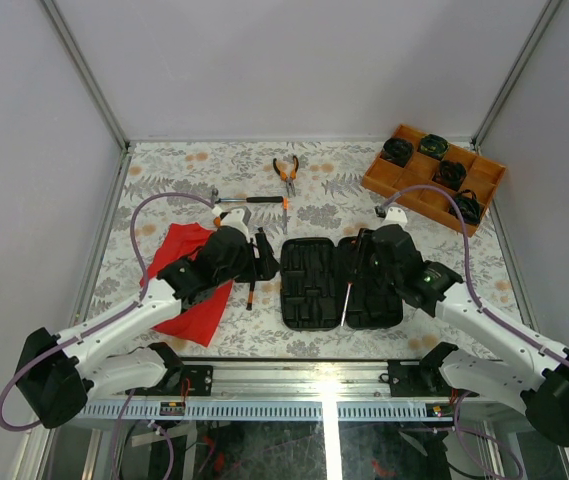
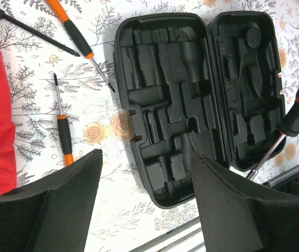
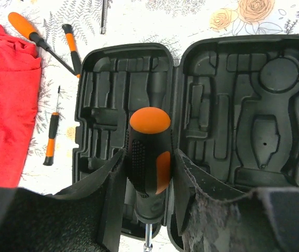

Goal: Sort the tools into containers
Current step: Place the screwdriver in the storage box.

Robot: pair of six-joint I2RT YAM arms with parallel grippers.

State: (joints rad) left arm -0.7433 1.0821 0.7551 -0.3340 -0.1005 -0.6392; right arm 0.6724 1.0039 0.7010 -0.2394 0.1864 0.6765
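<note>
The large screwdriver [image 3: 148, 152] is clamped in your right end effector [image 3: 149, 168], tilted over the middle of the open tool case [image 1: 339, 283]. You are mid-placement, so next line it up with a long moulded slot before letting go. Left of the case, your left end effector [image 2: 145, 163] hangs spread and empty, just beside a small screwdriver [image 2: 63, 136] on the surface [image 1: 164, 170].

The case [image 3: 217, 105] is matt plastic; the screwdriver [image 3: 149, 152] looks rubber-gripped, perhaps.
</note>
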